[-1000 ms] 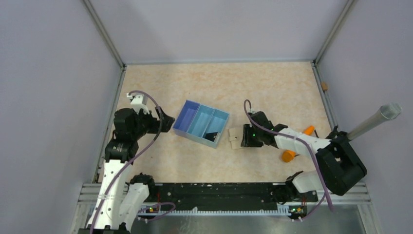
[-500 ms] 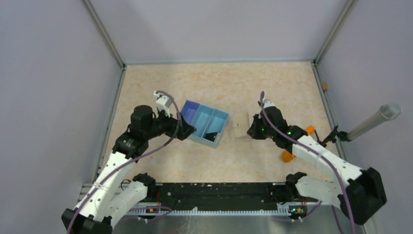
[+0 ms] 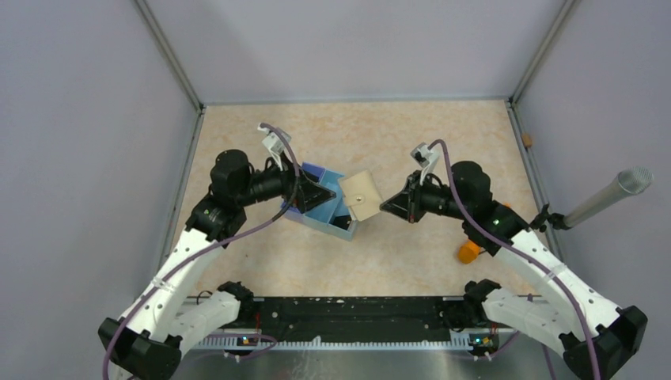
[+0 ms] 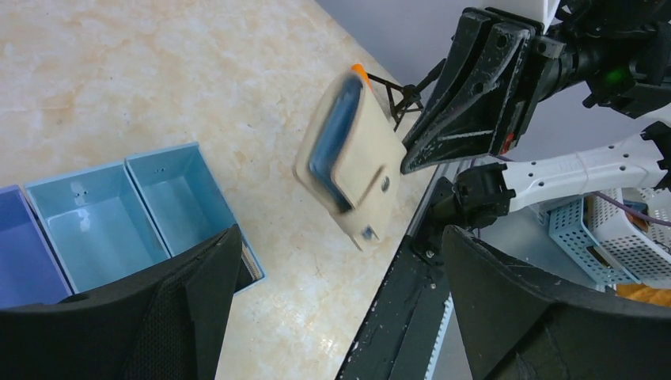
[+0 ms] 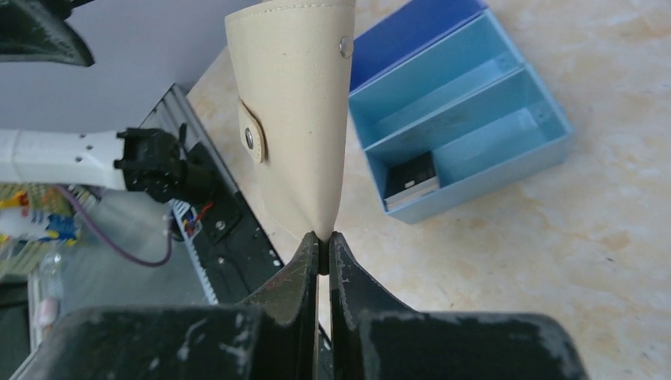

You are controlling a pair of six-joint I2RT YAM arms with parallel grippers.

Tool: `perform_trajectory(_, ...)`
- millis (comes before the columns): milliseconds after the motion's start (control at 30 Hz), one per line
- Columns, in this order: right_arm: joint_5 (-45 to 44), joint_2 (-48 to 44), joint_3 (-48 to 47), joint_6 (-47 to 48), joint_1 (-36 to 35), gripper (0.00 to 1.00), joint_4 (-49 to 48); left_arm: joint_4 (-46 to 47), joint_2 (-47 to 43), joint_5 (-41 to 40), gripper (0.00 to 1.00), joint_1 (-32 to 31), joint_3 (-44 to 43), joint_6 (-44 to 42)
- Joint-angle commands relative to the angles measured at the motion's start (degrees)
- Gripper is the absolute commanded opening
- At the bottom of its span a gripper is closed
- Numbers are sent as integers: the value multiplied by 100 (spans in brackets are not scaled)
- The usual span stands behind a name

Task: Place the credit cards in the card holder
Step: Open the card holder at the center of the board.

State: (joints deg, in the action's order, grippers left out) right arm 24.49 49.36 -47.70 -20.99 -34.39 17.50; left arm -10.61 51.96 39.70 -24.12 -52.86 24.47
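Observation:
The beige card holder (image 3: 360, 194) hangs in the air beside the blue tray's right end, pinched by one edge in my right gripper (image 3: 389, 206), which is shut on it. The right wrist view has the holder (image 5: 293, 119) standing up from the closed fingertips (image 5: 319, 241), snap studs facing the camera. From the left wrist the holder (image 4: 352, 162) shows its mouth and its blue-grey inside. My left gripper (image 3: 326, 194) is open over the tray, facing the holder and apart from it, its gripper (image 4: 340, 293) holding nothing.
The blue three-compartment tray (image 3: 312, 176) lies under the left gripper; one end compartment holds a dark-topped flat stack (image 5: 411, 180). An orange object (image 3: 468, 252) lies under the right arm. A metal tube (image 3: 609, 194) pokes in at the right wall.
My right gripper shut on the card holder, lifted it off the table and carried it left toward the tray. My left arm reached right over the tray, still open.

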Motion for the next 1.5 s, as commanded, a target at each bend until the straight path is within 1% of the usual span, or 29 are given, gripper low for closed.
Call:
perform_trajectory(0,1378,277,-342,196,-59,0,-540,-110,156,433,99,-20,-285,-299)
perform_trajectory(67,1655,415,-415,232,-67,0,-597,-221,253,548,99,-30,-314,-395)
perform_trajectory(133,1795,546,-487,275,-103,0,-625,-431,358,476,99,-67,-361,-540)
perform_trajectory(200,1823,688,-620,381,-158,0,-517,-493,455,570,99,-110,-366,-570)
perform_trajectory(333,1741,978,-851,658,-270,0,-246,-411,674,1020,99,-242,-350,-490)
perform_trajectory(433,1724,1156,-963,774,-328,0,-200,-407,837,1126,98,-301,-311,-485)
perform_trajectory(500,1721,1237,-1031,834,-340,0,-158,-407,926,1172,91,-315,-266,-482)
perform_trajectory(567,1703,1326,-1095,909,-348,0,-94,-310,977,1228,78,-318,-211,-436)
perform_trajectory(600,1681,1358,-1125,964,-349,0,-61,-260,1000,1240,73,-314,-181,-407)
perform_trajectory(633,1651,1405,-1154,1016,-349,0,-4,-224,1020,1256,72,-317,-161,-369)
perform_trajectory(667,1612,1432,-1188,1060,-349,0,54,-208,1040,1273,72,-317,-151,-364)
perform_trajectory(700,1585,1468,-1213,1114,-349,0,112,-211,1053,1271,75,-316,-147,-364)
perform_trajectory(767,1535,1532,-1250,1200,-349,0,227,-240,1052,1173,85,-314,-150,-416)
perform_trajectory(800,1527,1560,-1257,1233,-349,0,276,-259,1039,1088,88,-311,-147,-435)
perform_trajectory(933,1483,1620,-1265,1310,-349,0,370,-438,955,767,89,-283,-165,-608)
perform_trajectory(1033,1469,1631,-1266,1344,-349,0,408,-477,905,662,81,-209,-140,-634)
perform_trajectory(1167,1461,1629,-1272,1393,-349,0,484,-442,882,671,65,-104,-100,-566)
perform_trajectory(1267,1449,1637,-1265,1412,-349,0,503,-326,902,808,47,-75,-40,-472)
perform_trajectory(1367,1338,1627,-1274,1375,-349,0,466,-68,935,1077,21,-75,42,-285)
perform_trajectory(1433,1092,1578,-1263,1221,-349,0,339,122,954,1251,3,-75,118,-102)
perform_trajectory(1467,908,1538,-1244,1101,-351,14,241,185,963,1278,0,-75,141,-44)
